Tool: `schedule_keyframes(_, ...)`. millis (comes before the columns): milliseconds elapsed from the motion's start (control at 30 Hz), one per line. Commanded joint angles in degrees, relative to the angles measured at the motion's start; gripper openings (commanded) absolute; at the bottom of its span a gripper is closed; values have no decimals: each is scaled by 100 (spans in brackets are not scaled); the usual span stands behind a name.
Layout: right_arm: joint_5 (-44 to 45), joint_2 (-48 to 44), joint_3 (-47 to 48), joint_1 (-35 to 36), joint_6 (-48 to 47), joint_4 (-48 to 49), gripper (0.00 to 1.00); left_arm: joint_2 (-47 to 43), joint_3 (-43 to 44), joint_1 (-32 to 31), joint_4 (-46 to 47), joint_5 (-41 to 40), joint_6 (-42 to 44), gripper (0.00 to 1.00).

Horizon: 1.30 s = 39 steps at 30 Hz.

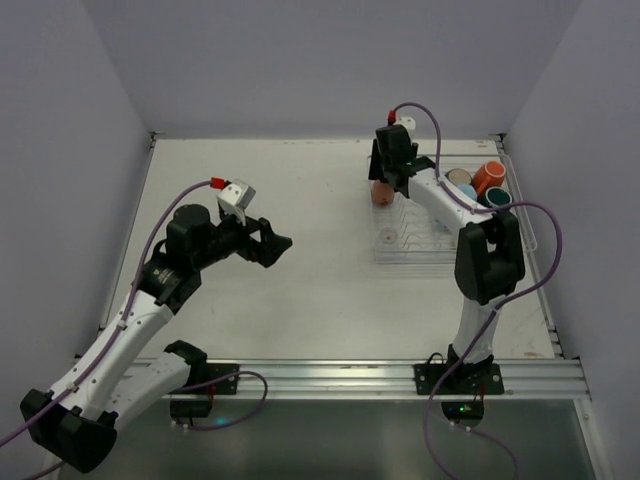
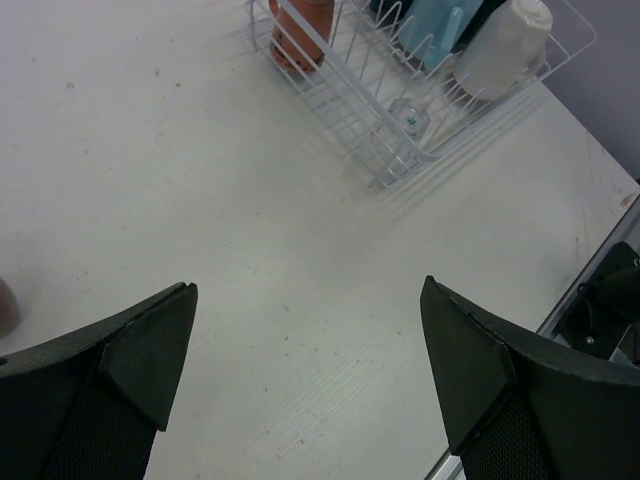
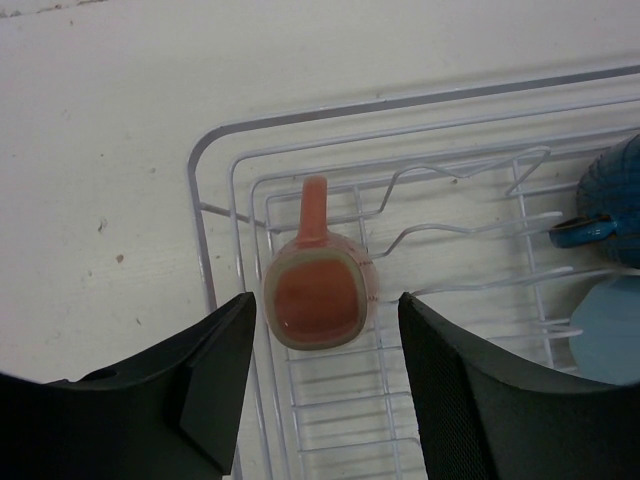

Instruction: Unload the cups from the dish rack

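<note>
The right gripper (image 3: 325,300) hovers at the salmon-pink mug (image 3: 315,308) in the dish rack's (image 3: 400,103) far-left corner. The left gripper (image 2: 307,288) hangs wide open.

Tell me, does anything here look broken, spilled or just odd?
Nothing spilled or broken. One oddity: the salmon-pink handled cup, in the white wire dish rack's corner between the right gripper's fingers, has a squarish rim rather than round.

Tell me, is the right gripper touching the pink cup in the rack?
No. In the right wrist view the right gripper flanks the pink cup: a narrow gap shows on one side, while a sliver of dish rack shows on the other.
</note>
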Motion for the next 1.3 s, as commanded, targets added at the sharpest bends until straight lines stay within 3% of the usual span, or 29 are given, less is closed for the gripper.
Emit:
schedule_keyframes(0, 209, 96, 120, -40, -44, -104, 62, -102, 180, -135, -124, -320, 206, 100)
schedule_keyframes(167, 33, 324, 172, -84, -61, -104, 67, -67, 180, -188, -133, -355, 207, 100)
schedule_keyframes(467, -204, 694, 550, -128, -158, -157, 66, 20, 171, -179, -106, -460, 215, 100)
schedule_keyframes(567, -161, 721, 568, -137, -193, -157, 54, 38, 171, -179, -97, -487, 198, 100)
schedule_keyframes(600, -134, 686, 550, -137, -202, -148, 41, 56, 162, -179, -89, -495, 198, 100)
schedule_keyframes(733, -29, 169, 384, -137, -272, 36, 24, 64, 145, -170, 8, -461, 145, 100)
schedule_keyframes(1000, 42, -1387, -345, -128, -386, 695, 17, 257, 119, -170, 702, 304, -689, 100)
schedule_keyframes(1267, -712, -2802, -1600, -233, 131, 1099, 15, 1064, -259, -179, 2871, 989, -2446, 100)
